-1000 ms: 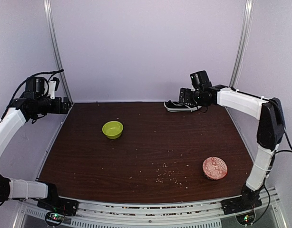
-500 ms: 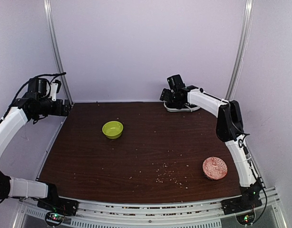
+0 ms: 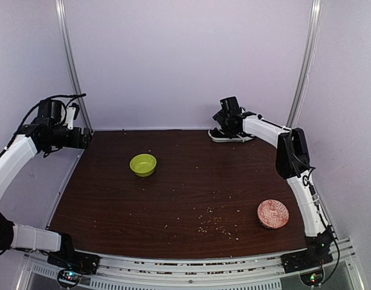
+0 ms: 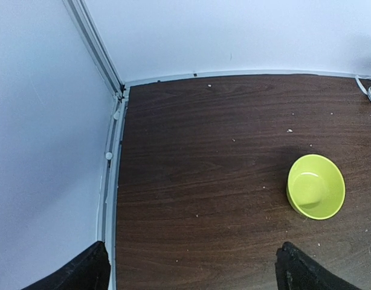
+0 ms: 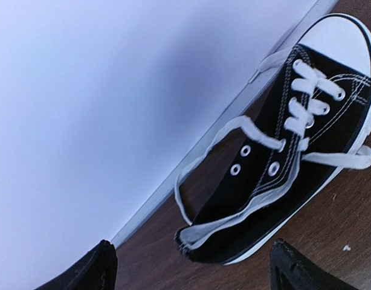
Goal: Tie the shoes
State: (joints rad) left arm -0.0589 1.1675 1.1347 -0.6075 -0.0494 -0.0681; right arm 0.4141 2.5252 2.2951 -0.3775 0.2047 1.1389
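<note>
The black low-top sneaker [image 3: 245, 137] lies against the back wall, right of centre. In the right wrist view the sneaker [image 5: 321, 151] fills the right side, with its white toe cap [image 5: 345, 33] at the top right. Its white laces [image 5: 246, 125] hang loose and untied, one end looping toward the wall. My right gripper [image 3: 226, 125] hovers over the shoe's heel end, open and empty [image 5: 194, 272]. My left gripper [image 3: 84, 139] is open and empty at the far left edge of the table [image 4: 194, 275].
A lime green bowl [image 3: 143, 164] sits left of centre and also shows in the left wrist view [image 4: 315, 186]. A patterned pink bowl [image 3: 273, 213] sits at the near right. Crumbs [image 3: 212, 222] are scattered over the dark wood table. Walls close the back and sides.
My right gripper swung left along the back wall to the shoe's heel end, then shifted slightly right. The shoe and the left arm have barely moved.
</note>
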